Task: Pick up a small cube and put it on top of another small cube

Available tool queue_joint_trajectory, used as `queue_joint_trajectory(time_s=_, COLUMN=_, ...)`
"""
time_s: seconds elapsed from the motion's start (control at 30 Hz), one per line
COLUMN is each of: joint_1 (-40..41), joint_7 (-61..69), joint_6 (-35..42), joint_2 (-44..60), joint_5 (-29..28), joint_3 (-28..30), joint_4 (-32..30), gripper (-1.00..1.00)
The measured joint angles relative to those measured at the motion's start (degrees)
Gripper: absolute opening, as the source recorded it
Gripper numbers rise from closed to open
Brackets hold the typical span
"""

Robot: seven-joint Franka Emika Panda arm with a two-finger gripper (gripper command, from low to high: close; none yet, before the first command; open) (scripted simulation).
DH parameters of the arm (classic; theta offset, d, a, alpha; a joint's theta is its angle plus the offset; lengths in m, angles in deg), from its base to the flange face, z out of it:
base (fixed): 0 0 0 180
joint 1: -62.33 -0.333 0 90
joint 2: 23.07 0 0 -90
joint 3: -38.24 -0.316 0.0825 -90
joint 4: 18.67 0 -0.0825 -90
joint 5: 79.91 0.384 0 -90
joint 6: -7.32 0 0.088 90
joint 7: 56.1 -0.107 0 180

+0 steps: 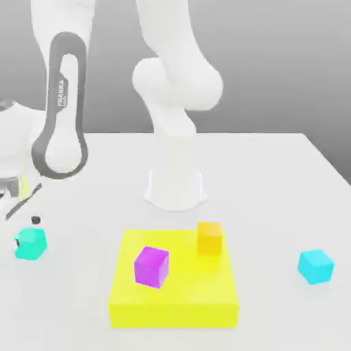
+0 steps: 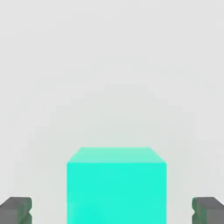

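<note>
Open and low at the exterior view's left edge, the hand [image 1: 27, 206] was above the turquoise cube [image 1: 30, 243], and its fingers held nothing. That cube sat on the white counter [image 1: 274, 178], well apart from the other things. Near the middle of the counter lay a flat yellow block [image 1: 175, 295]. On it stood a magenta cube [image 1: 151, 267] and, near the block's far corner on the exterior view's right, an orange cube [image 1: 209, 238]. These two cubes were near each other but did not touch. The cyan cube [image 1: 315, 267] stood alone on the counter toward the exterior view's right, beside the yellow block but apart from it. The white arm [image 1: 171, 89] rose from its round base behind the block and bent over toward the exterior view's left.

From the hand view, the turquoise cube [image 2: 116, 188] was seen between the two dark fingertips [image 2: 15, 210], one at each side. Both fingertips stood clear of the cube, with bare counter [image 2: 112, 65] between them and its sides.
</note>
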Motion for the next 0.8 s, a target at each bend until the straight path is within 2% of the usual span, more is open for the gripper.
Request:
queue_joint_trajectory(time_s=0.23, joint_1=0.1, joint_7=-0.2, joint_6=0.0, joint_2=-0.1, joint_5=-0.2, joint_3=-0.1, joint_4=0.0, gripper=-1.0)
queue_joint_trajectory(time_s=0.47, joint_1=-3.4, joint_7=-5.9, joint_6=10.1, joint_2=-11.3, joint_5=-8.5, joint_3=4.4, joint_4=-1.3, gripper=-1.0)
queue_joint_trajectory(time_s=0.63, joint_1=-8.1, joint_7=-6.9, joint_6=15.2, joint_2=-10.4, joint_5=-8.8, joint_3=-0.6, joint_4=3.3, gripper=-1.0)
queue_joint_trajectory(time_s=0.8, joint_1=-16.6, joint_7=-13.9, joint_6=18.0, joint_2=-10.9, joint_5=-9.0, joint_3=-8.5, joint_4=5.3, gripper=-1.0)
